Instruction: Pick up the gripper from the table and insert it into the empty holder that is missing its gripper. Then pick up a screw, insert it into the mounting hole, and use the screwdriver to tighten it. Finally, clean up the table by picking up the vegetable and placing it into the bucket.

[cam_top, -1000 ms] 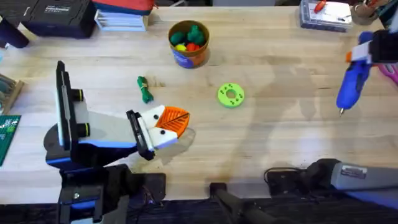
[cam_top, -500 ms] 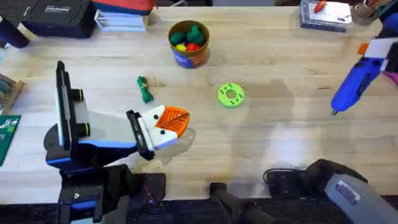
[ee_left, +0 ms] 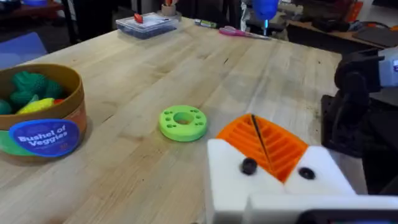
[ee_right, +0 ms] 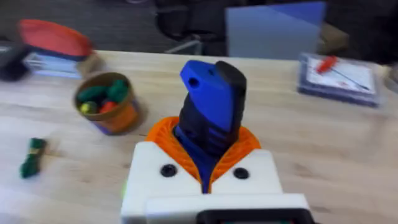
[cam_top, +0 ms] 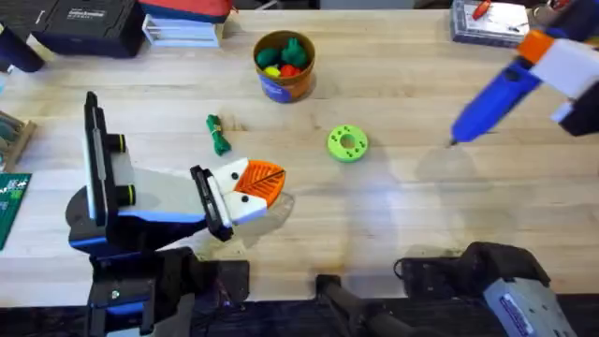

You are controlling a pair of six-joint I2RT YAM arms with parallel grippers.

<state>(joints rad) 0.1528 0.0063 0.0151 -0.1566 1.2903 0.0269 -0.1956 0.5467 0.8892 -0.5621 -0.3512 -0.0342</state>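
Observation:
My right gripper (cam_top: 554,62) hangs over the table's far right, shut on the blue screwdriver (cam_top: 494,99). The screwdriver slants down and left, its bit tip in the air right of the green disc (cam_top: 347,143). In the right wrist view the screwdriver (ee_right: 210,109) stands between the orange pads (ee_right: 239,148). My left gripper (cam_top: 251,185) lies low near the table's front left, its orange pads (ee_left: 264,144) pressed together on nothing. The green vegetable (cam_top: 218,134) lies just beyond it. The bucket (cam_top: 284,65) stands at the back middle with toy vegetables inside. The orange gripper pad sits in my left arm's white holder, with the screw in its mounting hole.
A black case (cam_top: 84,23) and stacked books (cam_top: 185,26) sit at the back left, and a clear box (cam_top: 489,21) at the back right. A green circuit board (cam_top: 11,201) lies at the left edge. Bare wood stretches between the disc and the right side.
My right gripper has swung the screwdriver left and tilted it flatter, so its tip moved toward the table's middle. The left arm, vegetable, disc and bucket have stayed put.

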